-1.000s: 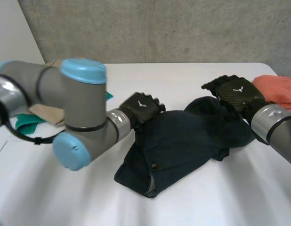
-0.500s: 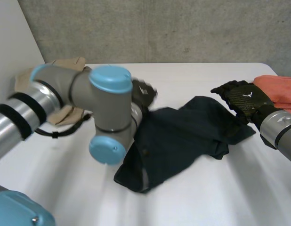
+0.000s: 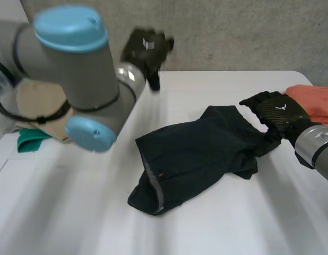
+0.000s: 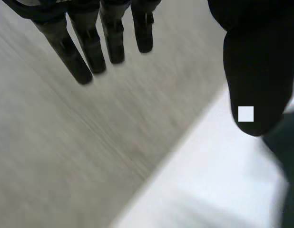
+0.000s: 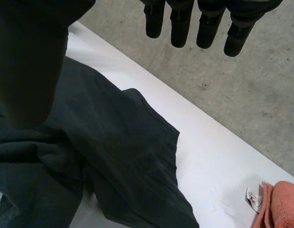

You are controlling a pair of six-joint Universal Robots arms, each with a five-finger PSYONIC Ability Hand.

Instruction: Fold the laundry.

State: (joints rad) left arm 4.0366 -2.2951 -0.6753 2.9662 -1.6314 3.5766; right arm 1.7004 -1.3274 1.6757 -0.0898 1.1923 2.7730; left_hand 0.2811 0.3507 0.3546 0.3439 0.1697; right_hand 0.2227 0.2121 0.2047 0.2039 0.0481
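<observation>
Space is opening between the left hand (image 3: pixel 147 47) and the dark garment (image 3: pixel 196 156) in the head view. A second ago that hand was sitting at the garment's left edge, and now it is hanging high over the far side of the white table (image 3: pixel 217 228), well apart from the cloth. The garment is lying rumpled mid-table, its lower left end bunched. The right hand (image 3: pixel 275 110) is hovering at the garment's right end, having barely moved from where it was earlier. An orange cloth (image 3: pixel 312 98) is lying just beside it. Beige and green cloths (image 3: pixel 36 103) are waiting behind the left arm.

In the left wrist view, the fingers (image 4: pixel 87 50) are reaching out straight and the thumb (image 4: pixel 256 71) is standing apart, carrying nothing.

In the right wrist view, the fingers (image 5: pixel 179 26) are likewise hanging straight and released above the garment, gripping no cloth.

Both hands letting go is suggesting that one smoothing or spreading step is ending. No neat fold is showing yet, so most of the task is probably still lying ahead.
</observation>
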